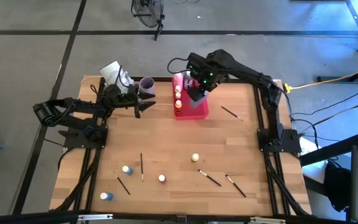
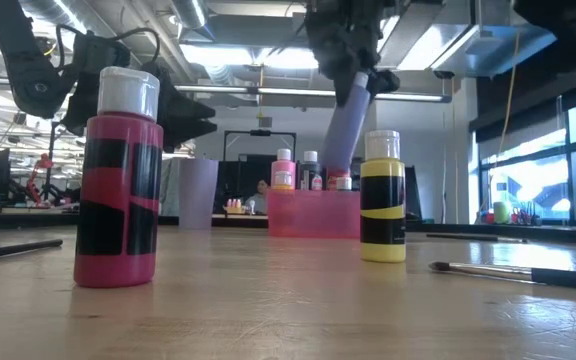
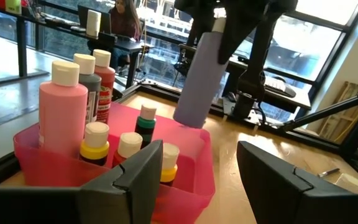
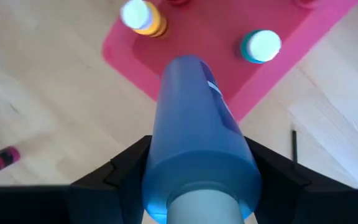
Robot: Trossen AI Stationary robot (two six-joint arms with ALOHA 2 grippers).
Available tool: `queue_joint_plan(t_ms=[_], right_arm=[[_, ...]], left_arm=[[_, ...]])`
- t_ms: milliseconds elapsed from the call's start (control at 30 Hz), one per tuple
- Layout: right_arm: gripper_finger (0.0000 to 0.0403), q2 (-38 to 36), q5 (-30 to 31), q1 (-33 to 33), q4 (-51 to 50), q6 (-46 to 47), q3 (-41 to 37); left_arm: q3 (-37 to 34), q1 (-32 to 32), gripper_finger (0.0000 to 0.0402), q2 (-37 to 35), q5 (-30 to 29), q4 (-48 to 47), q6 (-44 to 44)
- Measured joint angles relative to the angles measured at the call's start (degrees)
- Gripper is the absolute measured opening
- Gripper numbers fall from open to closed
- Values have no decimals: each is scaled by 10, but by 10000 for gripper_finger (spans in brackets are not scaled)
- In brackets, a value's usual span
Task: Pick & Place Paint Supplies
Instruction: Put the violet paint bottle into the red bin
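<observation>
My right gripper (image 1: 194, 94) hangs above the pink-red tray (image 1: 197, 113) at the table's far middle, shut on a lilac-blue paint bottle (image 4: 194, 106). Several bottles stand in the tray, among them a pink one (image 3: 63, 109) and a green one (image 4: 261, 46). My left gripper (image 1: 138, 107) is level and open beside the lilac cup (image 1: 146, 86), pointing at the tray and holding nothing. Loose bottles (image 1: 195, 158) (image 1: 161, 178) (image 1: 127, 169) and thin brushes (image 1: 142, 167) (image 1: 209, 178) lie on the near half of the table. My right gripper pinches the bottle's upper body just below the pale cap (image 4: 197, 186) between its two fingers, one on each side. The fingers (image 4: 126, 165) come from above, pointing down. The bottle hangs cap up, its base (image 3: 188, 115) tilted, clear of the tray and over it.
A brush (image 1: 230, 112) lies right of the tray. Close to the low camera stand a red bottle (image 2: 118, 180) and a yellow one (image 2: 382, 200), with a brush (image 2: 528, 272) to the right. Bare wood lies between tray and loose supplies.
</observation>
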Motion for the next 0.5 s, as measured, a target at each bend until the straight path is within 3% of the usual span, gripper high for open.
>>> queue_joint_plan(t_ms=[500], right_arm=[[216,9,14,-8,0,-10,0]], left_arm=[[0,0,203,0,0,0,8]])
